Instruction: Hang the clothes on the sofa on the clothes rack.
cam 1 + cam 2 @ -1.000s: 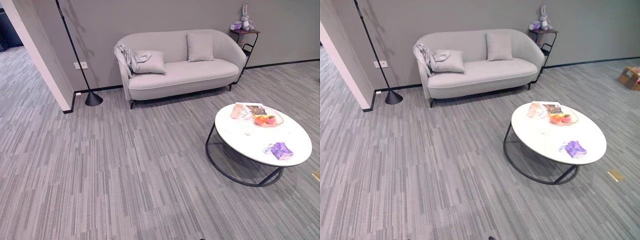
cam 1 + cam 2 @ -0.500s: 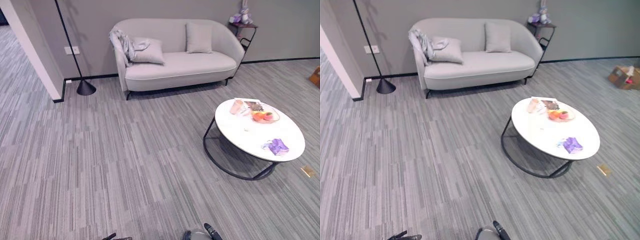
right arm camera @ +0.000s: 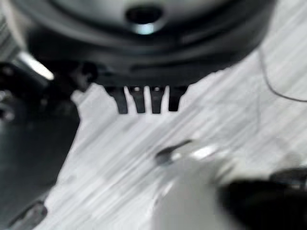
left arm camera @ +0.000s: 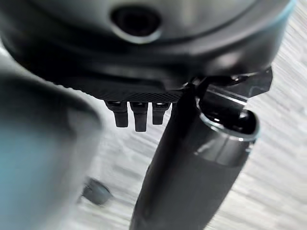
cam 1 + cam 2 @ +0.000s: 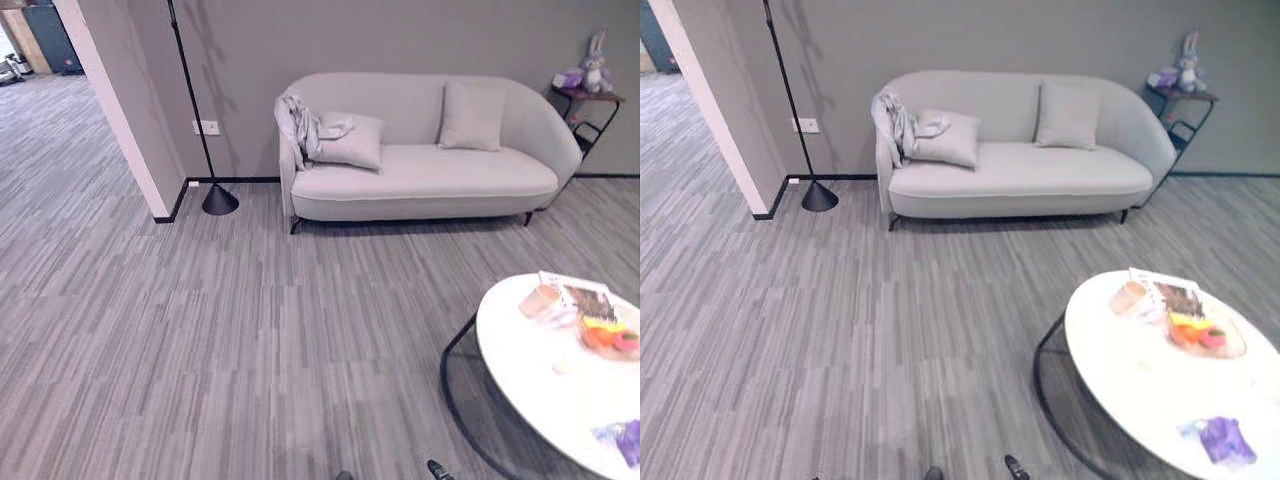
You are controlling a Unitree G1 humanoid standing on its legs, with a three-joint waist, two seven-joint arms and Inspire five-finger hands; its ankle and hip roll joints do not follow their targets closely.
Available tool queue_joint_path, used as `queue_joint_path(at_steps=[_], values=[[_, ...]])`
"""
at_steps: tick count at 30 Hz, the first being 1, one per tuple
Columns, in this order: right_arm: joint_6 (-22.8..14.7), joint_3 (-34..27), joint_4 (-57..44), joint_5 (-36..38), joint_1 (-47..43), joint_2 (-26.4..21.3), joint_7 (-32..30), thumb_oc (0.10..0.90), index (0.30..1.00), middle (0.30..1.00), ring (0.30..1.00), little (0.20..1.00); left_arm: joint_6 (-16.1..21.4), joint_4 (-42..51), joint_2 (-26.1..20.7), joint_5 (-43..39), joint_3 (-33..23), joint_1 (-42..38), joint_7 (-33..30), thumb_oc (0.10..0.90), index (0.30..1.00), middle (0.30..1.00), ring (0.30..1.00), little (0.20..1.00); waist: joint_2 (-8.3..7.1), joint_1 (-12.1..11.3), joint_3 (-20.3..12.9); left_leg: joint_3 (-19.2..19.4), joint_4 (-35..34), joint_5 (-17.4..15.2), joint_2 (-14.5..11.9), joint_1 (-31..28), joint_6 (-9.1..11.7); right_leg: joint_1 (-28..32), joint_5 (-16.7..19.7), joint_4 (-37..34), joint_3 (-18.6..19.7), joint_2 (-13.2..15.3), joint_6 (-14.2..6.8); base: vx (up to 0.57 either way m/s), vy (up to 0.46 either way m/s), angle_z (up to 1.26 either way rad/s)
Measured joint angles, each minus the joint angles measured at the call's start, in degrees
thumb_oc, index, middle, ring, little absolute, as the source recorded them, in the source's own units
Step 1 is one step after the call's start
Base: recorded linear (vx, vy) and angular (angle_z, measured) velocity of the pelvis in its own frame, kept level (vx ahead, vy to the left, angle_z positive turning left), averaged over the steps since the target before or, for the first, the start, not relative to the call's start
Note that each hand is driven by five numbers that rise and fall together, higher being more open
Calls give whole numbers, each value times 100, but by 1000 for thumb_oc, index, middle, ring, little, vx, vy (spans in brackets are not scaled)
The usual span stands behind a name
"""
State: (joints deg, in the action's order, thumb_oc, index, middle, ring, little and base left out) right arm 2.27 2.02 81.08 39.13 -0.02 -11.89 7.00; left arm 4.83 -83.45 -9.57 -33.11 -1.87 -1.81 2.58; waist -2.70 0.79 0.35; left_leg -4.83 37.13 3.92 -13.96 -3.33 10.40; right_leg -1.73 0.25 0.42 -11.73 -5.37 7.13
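A grey garment (image 5: pixel 303 124) is hanging over the left arm of the pale grey sofa (image 5: pixel 430 180), its folds trailing down onto the seat side and touching the square cushion (image 5: pixel 350 141) that is leaning against that arm. A second cushion (image 5: pixel 472 103) is resting upright against the backrest, nearer the sofa's right end. The sofa is standing against a grey wall, on grey striped carpet (image 5: pixel 200 340). To its left, a black floor lamp (image 5: pixel 218 199) is rising from a cone-shaped base, just beside a wall socket (image 5: pixel 206 127) and a white wall corner (image 5: pixel 120 110). At the sofa's right end, a small dark side table (image 5: pixel 580 105) is carrying a plush rabbit (image 5: pixel 596 62). Nearer the camera, on the right, a round white coffee table (image 5: pixel 1140 380) on a black ring frame is bearing a pink cup (image 5: pixel 1128 297), a booklet (image 5: pixel 1175 296), a glass dish of fruit (image 5: pixel 1202 336) and a purple packet (image 5: pixel 1222 438). The left hand (image 4: pixel 136 112) and the right hand (image 3: pixel 144 98) are each appearing in their own wrist views, with short straight fingers pointing down over the carpet, spread apart and holding nothing.
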Motion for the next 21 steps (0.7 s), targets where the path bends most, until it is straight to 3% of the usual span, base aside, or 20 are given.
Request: queue_joint_path(at_steps=[1,2,3,4,5,6,7,8,9,10,11,12,14,16,17,18,19,20,21], values=[[-19,3,-60,5,-45,-21,-5,800,900,900,900,900,50,118,-27,-6,66,-47,-98,800,900,900,900,900,-21,-2,34,279,528,162,-202,334,-215,140,-33,-87,19,-100,166,382,-267,9],[-19,31,-29,6,-163,-21,-27,800,900,900,900,900,112,204,-106,-6,154,-60,-142,800,900,900,900,900,-31,-27,42,626,851,205,-408,566,-299,330,-70,-202,41,-148,249,322,-155,4],[-27,108,-42,-7,-257,-32,-69,800,900,900,900,900,113,336,-227,-7,201,-23,-183,800,900,900,900,900,-138,-59,94,948,1148,54,-448,877,-503,607,-108,-331,85,-149,293,340,-79,-40],[-49,188,140,-36,-696,-178,-213,800,900,900,900,900,245,773,-220,-59,378,-91,-120,800,900,900,900,900,-271,-326,236,1074,1379,-460,178,1901,-1006,866,-126,-413,255,80,219,483,-23,-34],[-48,217,138,-43,-820,-197,-228,800,900,900,900,900,264,870,-183,-62,383,-151,-85,800,900,900,900,900,-192,-340,289,1103,1346,-468,387,2272,-982,971,-159,-480,259,64,167,467,7,-62],[-53,452,-120,-229,-1014,-156,-309,800,900,900,900,900,272,879,-12,-123,371,-258,-63,800,900,900,900,900,-208,-503,468,797,-982,-575,1496,2670,-649,1188,-453,-577,468,285,-175,638,35,-74],[-73,587,-196,-285,-1208,-50,-266,800,900,900,900,900,129,572,182,-297,51,-343,-83,800,900,900,900,900,198,-690,764,973,-3441,-327,1863,2775,-666,1711,-822,-619,525,134,-378,783,36,-95],[-72,844,-237,-301,-1114,139,-204,800,900,900,900,900,118,396,103,-291,55,-107,-106,800,900,900,900,900,201,-777,757,1064,-3853,-334,2050,2809,-771,2026,-986,-576,607,130,-541,772,35,-55],[-159,1231,-262,-472,-806,197,-161,800,900,900,900,900,103,41,50,-292,11,5,-75,800,900,900,900,900,154,-759,689,904,-4290,-314,2306,2711,-861,2341,-1053,-558,387,114,-664,841,82,-51],[-136,1005,-128,-565,-567,287,-70,800,900,900,900,900,103,15,89,-342,-237,334,-101,800,900,900,900,900,251,-1012,625,994,-4174,-353,2146,2583,-924,2592,-1072,-523,670,-3,-638,498,73,-74],[-174,852,-158,-632,-313,331,-74,800,900,900,900,900,-38,-148,55,-406,-439,718,-143,800,900,900,900,900,219,-1033,563,1400,-3606,-271,1926,2337,-1323,3050,-1177,-459,1057,-66,-575,748,142,-74],[-165,839,-131,-643,-225,370,-92,800,900,900,900,900,-73,-195,-6,-419,-532,754,-212,800,900,900,900,900,-49,-902,564,1541,-3339,-121,2022,2350,-1366,3080,-1252,-198,1062,64,-605,457,109,-24],[-163,558,-70,-699,22,336,-98,800,900,900,900,900,-119,-135,-89,-495,-473,761,-146,800,900,900,900,900,-277,-955,526,1558,-3321,115,2082,2083,-1678,2965,-1385,323,1085,185,-721,511,126,-5],[-216,531,209,-737,114,293,-102,800,900,900,900,900,-94,-99,-199,-494,-490,529,-191,800,900,900,900,900,-505,-882,321,1581,-3130,166,2157,1690,-1655,2543,-1298,500,1110,200,-612,470,139,1],[-194,530,208,-751,267,384,-77,800,900,900,900,900,12,-64,-393,-496,-486,199,-181,800,900,900,900,900,-826,-830,53,1954,-3140,-228,2207,1590,-1261,2501,-812,642,785,372,-483,680,269,47],[-190,526,255,-757,318,397,-75,800,900,900,900,900,23,13,-417,-496,-489,36,-183,800,900,900,900,900,-930,-793,47,2005,-2858,-293,2198,1642,-1505,2489,-750,724,774,451,-495,618,266,39],[-202,498,317,-789,258,363,-62,800,900,900,900,900,38,87,-425,-491,-496,-15,-182,800,900,900,900,900,-863,-805,67,2062,-2570,-505,2114,1631,-1761,2480,-727,974,829,393,-549,413,191,-23],[-204,294,403,-882,199,335,-40,800,900,900,900,900,33,144,-393,-347,-448,-7,-189,800,900,900,900,900,-758,-767,10,2123,-3186,-607,2182,1011,-1773,1845,-427,2587,610,620,-1218,91,42,-41],[-230,395,284,-883,284,289,-9,800,900,900,900,900,55,157,-322,-268,-219,16,-169,800,900,900,900,900,-477,-723,-103,1996,-3679,-295,2214,600,-1672,1190,-697,3441,498,757,-1589,579,316,-6]])
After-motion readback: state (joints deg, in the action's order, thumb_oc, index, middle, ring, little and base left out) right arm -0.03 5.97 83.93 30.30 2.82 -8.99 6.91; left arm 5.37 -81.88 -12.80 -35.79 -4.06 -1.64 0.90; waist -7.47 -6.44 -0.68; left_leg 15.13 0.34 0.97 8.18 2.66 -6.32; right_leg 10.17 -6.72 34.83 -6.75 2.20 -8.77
